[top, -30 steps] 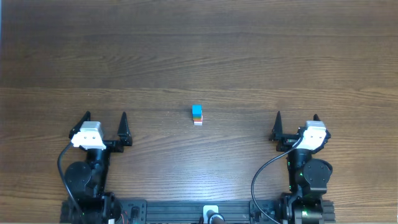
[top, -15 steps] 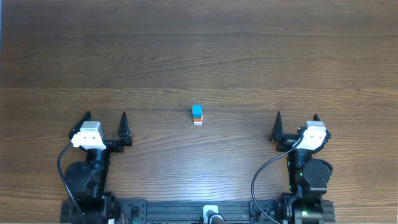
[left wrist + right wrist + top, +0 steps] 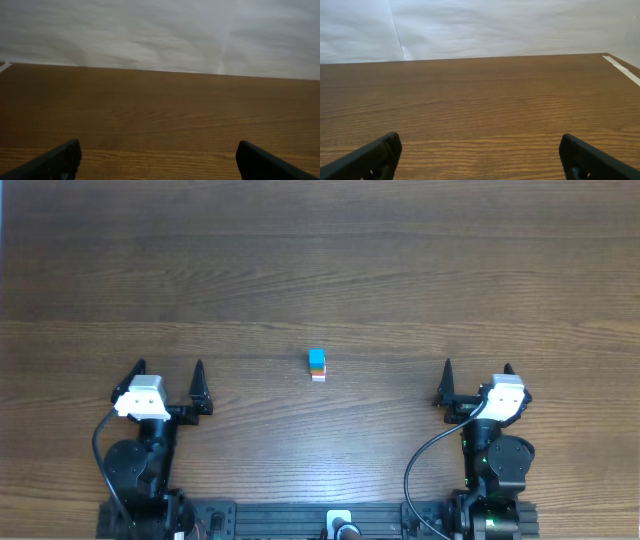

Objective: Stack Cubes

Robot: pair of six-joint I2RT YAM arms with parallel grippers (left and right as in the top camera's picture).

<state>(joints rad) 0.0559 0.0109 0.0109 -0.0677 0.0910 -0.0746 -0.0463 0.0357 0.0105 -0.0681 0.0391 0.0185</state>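
Note:
A small stack of cubes point(image 3: 317, 365) stands at the middle of the wooden table, a blue cube point(image 3: 317, 358) on top, an orange one under it and a white one at the bottom. My left gripper point(image 3: 168, 370) rests open near the table's front left, well apart from the stack. At the front right my right gripper point(image 3: 476, 370) is open too, with nothing between its fingers. The left wrist view has both black fingertips point(image 3: 60, 160) spread wide over bare wood. The right wrist view has its fingertips point(image 3: 375, 157) spread wide as well.
The brown wooden table point(image 3: 320, 270) stretches wide behind and around the stack. A white wall point(image 3: 160, 30) rises behind the table's far edge. The arm bases and a black rail point(image 3: 320, 520) sit along the front edge.

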